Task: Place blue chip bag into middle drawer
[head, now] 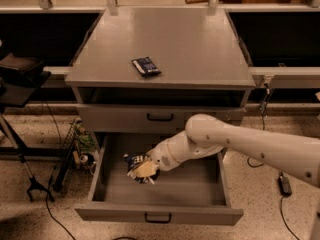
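Note:
The blue chip bag (134, 163), dark blue and crinkly with white lettering, is held in my gripper (142, 170). The gripper is shut on it, inside the left part of the open middle drawer (200, 186), just above the drawer floor. My white arm reaches in from the right, over the drawer's right half. The drawer is pulled fully out, and its black bar handle (157, 217) shows on the front. Part of the bag is hidden by the fingers.
A small flat dark-blue packet (146, 66) lies on the cabinet top (200, 44). A closed drawer front with a black handle (160, 117) sits above the open drawer. A black stand (20, 79) and cables are on the left. A power adapter (284, 184) lies on the floor on the right.

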Robot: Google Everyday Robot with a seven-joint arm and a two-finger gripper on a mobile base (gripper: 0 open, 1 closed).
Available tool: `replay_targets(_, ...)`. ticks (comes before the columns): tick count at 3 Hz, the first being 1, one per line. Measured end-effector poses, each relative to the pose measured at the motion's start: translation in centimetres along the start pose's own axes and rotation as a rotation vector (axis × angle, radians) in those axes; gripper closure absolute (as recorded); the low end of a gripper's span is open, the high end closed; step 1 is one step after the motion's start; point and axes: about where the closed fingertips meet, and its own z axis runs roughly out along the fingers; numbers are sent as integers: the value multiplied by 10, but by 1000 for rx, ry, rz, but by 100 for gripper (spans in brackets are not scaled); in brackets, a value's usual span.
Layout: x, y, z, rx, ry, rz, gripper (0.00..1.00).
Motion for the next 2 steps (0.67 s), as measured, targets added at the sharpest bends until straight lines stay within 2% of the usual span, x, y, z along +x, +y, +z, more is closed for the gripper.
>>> replay_targets(1, 20, -24, 49, -28, 18, 135, 100)
replay_targets(2, 35, -40, 84, -44, 49, 254, 81)
